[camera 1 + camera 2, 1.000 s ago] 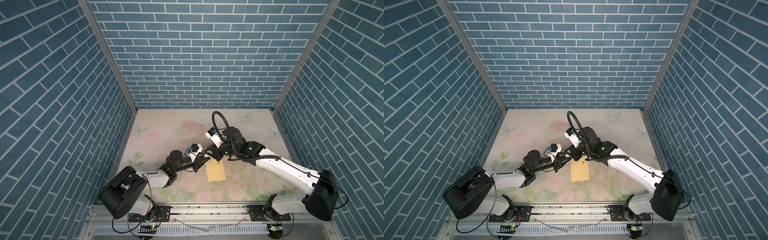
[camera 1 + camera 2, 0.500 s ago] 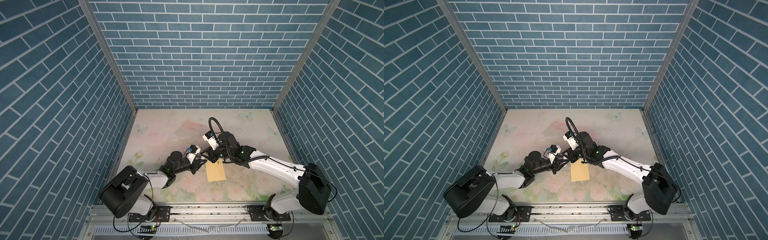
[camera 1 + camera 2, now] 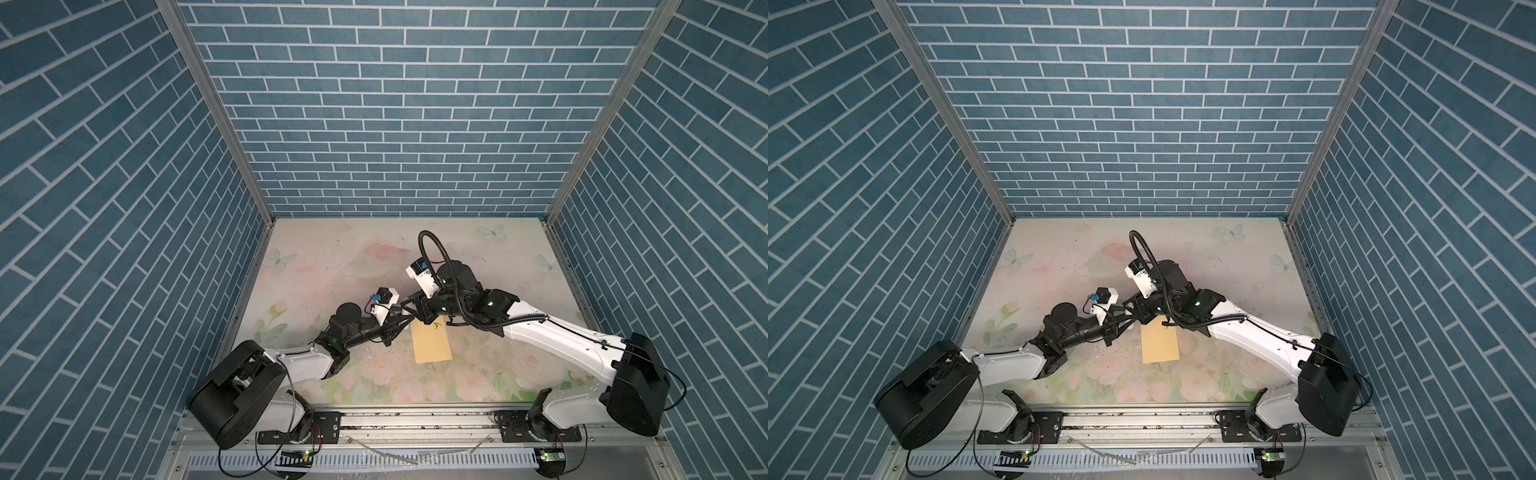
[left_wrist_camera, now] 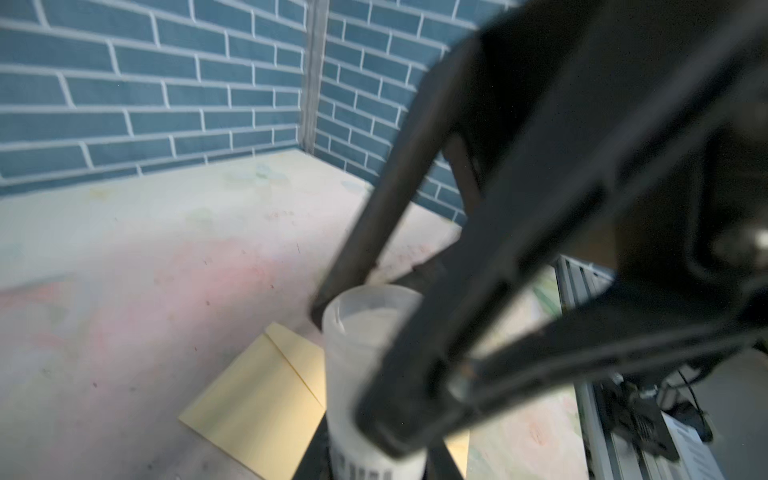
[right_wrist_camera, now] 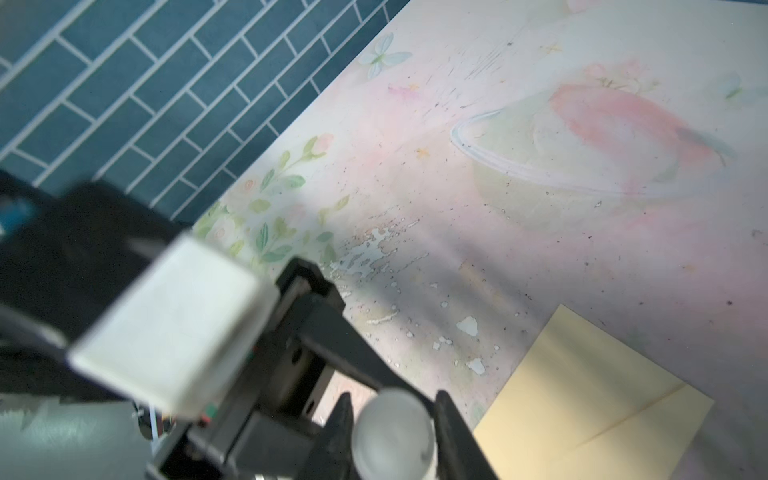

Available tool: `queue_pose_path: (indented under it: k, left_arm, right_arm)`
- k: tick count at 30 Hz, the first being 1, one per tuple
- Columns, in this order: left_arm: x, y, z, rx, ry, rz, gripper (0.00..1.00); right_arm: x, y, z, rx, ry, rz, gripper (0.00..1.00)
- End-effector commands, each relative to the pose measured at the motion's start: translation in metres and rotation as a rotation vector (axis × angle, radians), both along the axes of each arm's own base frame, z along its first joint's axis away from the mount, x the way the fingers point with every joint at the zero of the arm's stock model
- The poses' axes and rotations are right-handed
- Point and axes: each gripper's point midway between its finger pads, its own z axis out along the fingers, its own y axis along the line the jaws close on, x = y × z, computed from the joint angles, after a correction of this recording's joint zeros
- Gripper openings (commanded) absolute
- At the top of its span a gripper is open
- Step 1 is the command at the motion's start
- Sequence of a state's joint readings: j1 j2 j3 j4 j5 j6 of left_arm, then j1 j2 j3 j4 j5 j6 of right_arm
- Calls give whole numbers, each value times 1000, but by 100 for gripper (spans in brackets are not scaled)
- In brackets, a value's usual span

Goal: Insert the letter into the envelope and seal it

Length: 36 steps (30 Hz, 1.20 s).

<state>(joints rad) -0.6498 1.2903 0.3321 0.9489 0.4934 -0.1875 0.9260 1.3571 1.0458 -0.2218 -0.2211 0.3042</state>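
Compared with half a second ago, the right arm (image 3: 552, 337) has changed its pose a little in both top views. Its white wrist camera (image 3: 422, 276) sits slightly higher in the frame, and the whole pose is again close to that of one second ago. The left arm (image 3: 299, 368) has hardly changed its place. The envelope (image 3: 432, 347) has not moved. It lies flat on the surface (image 3: 332, 266), a little below the centre of the frame. Its upper end carries a small mark and is partly covered by the wrist of the right arm.

The two hands meet just at the upper left corner of the envelope. The left hand (image 3: 402, 318) is clamped on the lower part of a white glue stick (image 4: 357, 374). In the left wrist view the tube stands in its grip at the bottom edge of the frame. The fingers (image 4: 370, 232) of the right hand (image 3: 412, 308) stand on both sides of the upper end of the same tube. In the right wrist view the round top of the tube sits between them at the bottom of the frame. I cannot tell if they press on it or only stand beside it, because both wrist views are blurred there.

By count there are two arms, two hands, one yellow-tan envelope, one glue stick, one surface with a pale flower print, and three walls (image 3: 395, 104) with a blue brick pattern.
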Motion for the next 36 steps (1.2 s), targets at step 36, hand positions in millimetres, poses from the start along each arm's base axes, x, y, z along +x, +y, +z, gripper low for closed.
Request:
queue_pose_path:
  k: [36]
  left_arm:
    - [30, 71, -151, 521, 945, 672, 16]
  right_arm:
    - [58, -150, 6, -44, -224, -559, 78]
